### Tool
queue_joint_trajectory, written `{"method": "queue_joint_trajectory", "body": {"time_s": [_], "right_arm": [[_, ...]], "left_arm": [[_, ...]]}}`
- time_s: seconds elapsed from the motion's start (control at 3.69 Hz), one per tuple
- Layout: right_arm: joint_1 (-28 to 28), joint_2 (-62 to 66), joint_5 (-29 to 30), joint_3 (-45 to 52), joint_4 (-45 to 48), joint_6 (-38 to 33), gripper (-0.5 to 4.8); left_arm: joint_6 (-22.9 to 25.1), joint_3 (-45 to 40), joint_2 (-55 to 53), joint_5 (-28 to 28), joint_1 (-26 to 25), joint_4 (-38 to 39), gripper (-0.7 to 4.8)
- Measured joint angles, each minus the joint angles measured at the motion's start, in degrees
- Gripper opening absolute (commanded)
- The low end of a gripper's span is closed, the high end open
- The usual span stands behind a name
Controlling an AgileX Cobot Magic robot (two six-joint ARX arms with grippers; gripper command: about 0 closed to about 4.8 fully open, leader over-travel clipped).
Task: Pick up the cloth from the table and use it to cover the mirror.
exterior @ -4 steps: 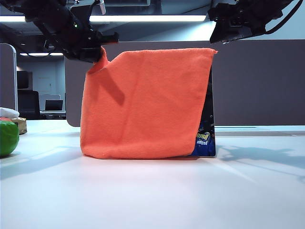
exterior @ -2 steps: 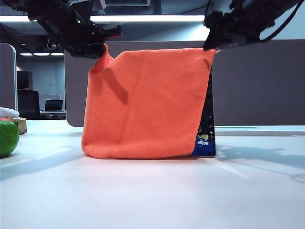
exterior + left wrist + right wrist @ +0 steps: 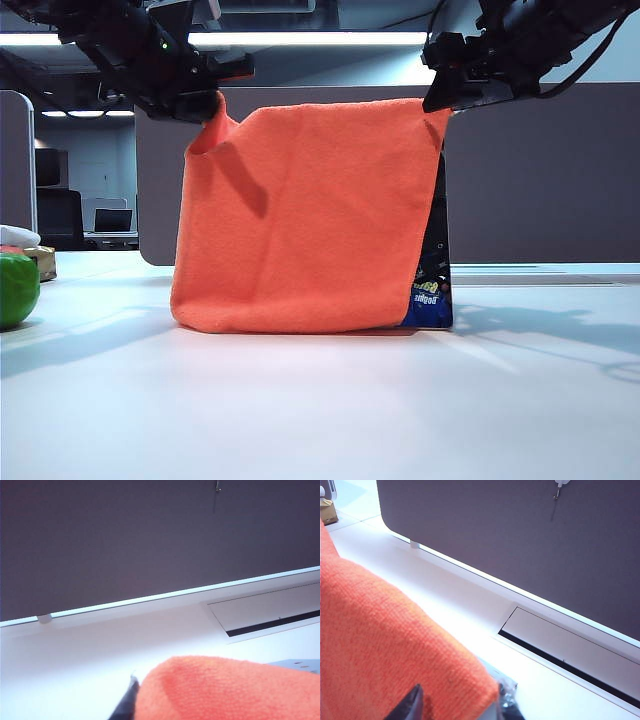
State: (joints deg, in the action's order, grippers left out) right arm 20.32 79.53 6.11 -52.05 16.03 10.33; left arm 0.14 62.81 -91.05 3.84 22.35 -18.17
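While standing on the broad white worktop (image 3: 320, 420), the dark upright mirror (image 3: 436, 262) is wearing the fuzzy orange cloth (image 3: 305, 220), one edge strip peeking out. Left claw (image 3: 205, 98) is pinching a raised corner; right claw (image 3: 437, 98) is hanging spread, leaving release and tidying.

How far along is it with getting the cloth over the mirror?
Mostly done: the cloth hangs over the mirror, though the mirror's right edge shows. In hand: the left gripper is shut on the cloth's top left corner. Left: release it; the right gripper, at the top right corner, looks open.
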Motion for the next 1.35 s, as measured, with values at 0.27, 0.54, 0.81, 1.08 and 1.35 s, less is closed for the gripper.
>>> {"method": "queue_joint_trajectory", "body": {"time_s": [0.27,0.54,0.81,1.08,1.35], "right_arm": [[-0.1,0.0,-0.3,0.0,0.0,0.1,-0.05],[0.0,0.0,-2.0,0.0,0.0,0.1,-0.06],[0.0,0.0,-3.3,0.0,0.0,0.1,-0.06],[0.0,0.0,-11.6,0.0,4.0,0.2,-0.06],[-0.4,0.0,-11.7,0.0,5.7,0.4,-0.06]], "left_arm": [[0.0,0.0,0.0,0.0,0.0,0.0,0.13],[0.0,0.0,0.0,0.0,0.0,0.6,0.13],[0.0,0.0,0.0,0.0,0.0,0.9,0.13],[0.0,0.0,0.0,-0.3,0.1,0.9,0.13],[0.0,0.0,0.0,-0.5,0.1,0.9,0.13]]}}
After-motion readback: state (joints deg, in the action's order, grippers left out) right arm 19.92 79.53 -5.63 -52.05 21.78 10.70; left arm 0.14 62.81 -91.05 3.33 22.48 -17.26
